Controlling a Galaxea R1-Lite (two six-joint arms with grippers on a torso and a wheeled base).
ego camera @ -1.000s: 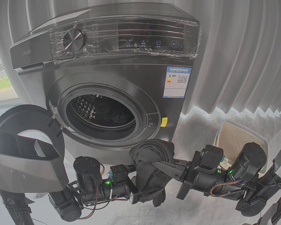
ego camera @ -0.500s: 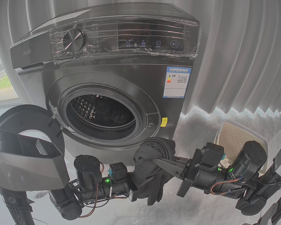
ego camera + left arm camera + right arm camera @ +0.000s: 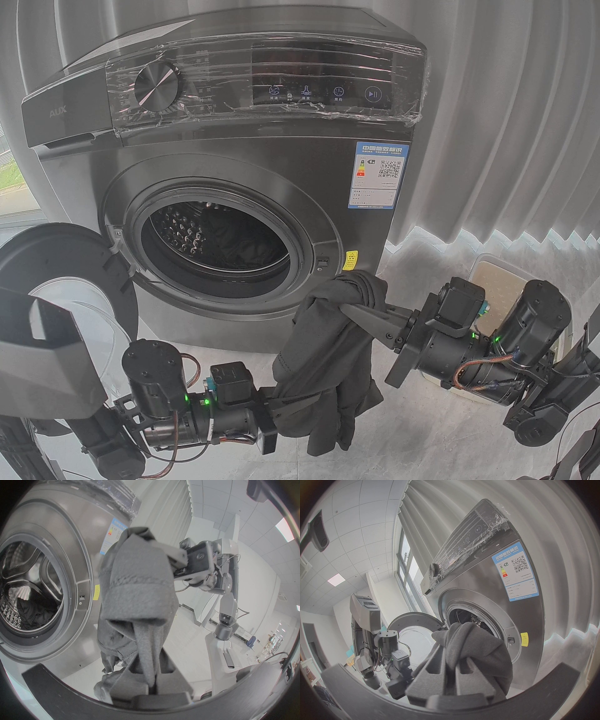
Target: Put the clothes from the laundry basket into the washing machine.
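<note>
A dark grey garment [image 3: 331, 356] hangs stretched between my two grippers, in front of the washing machine [image 3: 250, 156] and below its open drum [image 3: 215, 244]. My right gripper [image 3: 347, 309] is shut on the garment's upper fold [image 3: 475, 645]. My left gripper [image 3: 281, 403] is lower and to the left, shut on the garment's bottom part [image 3: 137, 586]. Dark clothes [image 3: 244, 240] lie inside the drum. The pale laundry basket [image 3: 500, 284] stands on the floor at the right, partly hidden by my right arm.
The round machine door [image 3: 69, 294] is swung open to the left, close to my left arm. Grey curtains [image 3: 512, 125] hang behind the basket. Pale floor [image 3: 425, 437] lies open in front of the machine.
My left gripper has risen slightly and pulled back to the left while the right gripper moved slightly forward, so the bunched garment is now drawn out longer between them.
</note>
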